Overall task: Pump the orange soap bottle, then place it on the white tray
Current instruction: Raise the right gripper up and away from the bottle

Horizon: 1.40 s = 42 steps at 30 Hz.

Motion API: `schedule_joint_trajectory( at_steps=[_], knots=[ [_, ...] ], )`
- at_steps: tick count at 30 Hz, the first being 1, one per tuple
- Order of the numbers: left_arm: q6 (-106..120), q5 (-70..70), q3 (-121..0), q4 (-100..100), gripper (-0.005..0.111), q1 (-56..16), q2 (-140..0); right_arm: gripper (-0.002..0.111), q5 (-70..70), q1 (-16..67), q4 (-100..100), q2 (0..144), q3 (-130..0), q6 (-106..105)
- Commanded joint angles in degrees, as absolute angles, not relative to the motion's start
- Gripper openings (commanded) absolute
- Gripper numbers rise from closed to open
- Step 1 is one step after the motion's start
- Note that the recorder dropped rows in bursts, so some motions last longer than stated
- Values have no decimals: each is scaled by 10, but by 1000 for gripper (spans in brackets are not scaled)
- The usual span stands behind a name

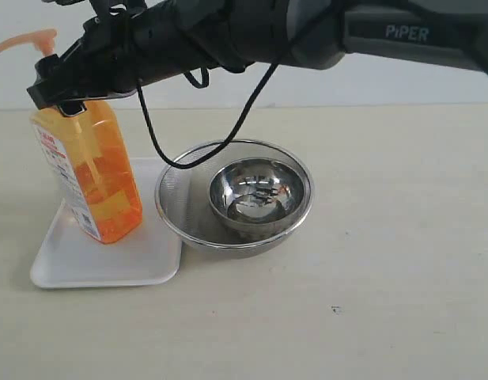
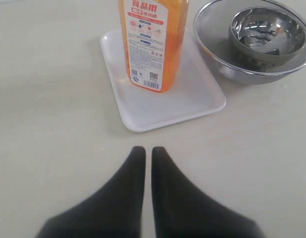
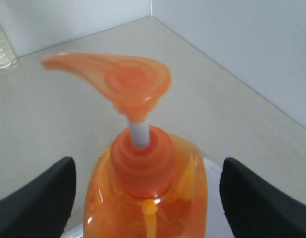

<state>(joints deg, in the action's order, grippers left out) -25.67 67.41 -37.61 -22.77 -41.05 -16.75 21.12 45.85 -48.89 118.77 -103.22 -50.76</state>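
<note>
A pale beige counter (image 1: 386,277) fills the scene, matte and smooth, with faint streaks. One small dark speck (image 1: 335,309) lies on it low in the exterior view. Behind it rises a plain whitish wall (image 1: 323,87), meeting the counter in a straight, level line. In the right wrist view two such walls join in a corner (image 3: 151,9), and a clear ribbed bottle (image 3: 2,49) stands at the foot of one wall. The light is soft and even, casting only weak, blurred shadows on the counter.
</note>
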Motion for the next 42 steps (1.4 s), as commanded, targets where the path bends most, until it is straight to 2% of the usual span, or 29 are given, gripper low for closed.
schedule_joint_trajectory(
  at_steps=[1,16,18,24,27,31,42],
  knots=[
    [-265,677,-374,-232,5,-412,-164,72,238,457,-430,1161,-1034,-473],
    [-265,672,-374,-235,5,-412,-164,70,401,457,-93,1109,-1034,-211],
    [-265,672,-374,-244,5,-412,-164,63,428,457,-61,1109,-1034,-184],
    [-265,671,-374,-255,5,-412,-164,23,488,457,-37,1109,-1034,-174],
    [-265,671,-374,-255,5,-412,-164,11,494,457,-35,1109,-1034,-174],
    [-265,671,-374,-255,5,-412,-164,0,494,457,-35,1109,-1034,-174],
    [-265,671,-374,-255,5,-412,-164,0,494,457,-35,1109,-1034,-174]
  ],
)
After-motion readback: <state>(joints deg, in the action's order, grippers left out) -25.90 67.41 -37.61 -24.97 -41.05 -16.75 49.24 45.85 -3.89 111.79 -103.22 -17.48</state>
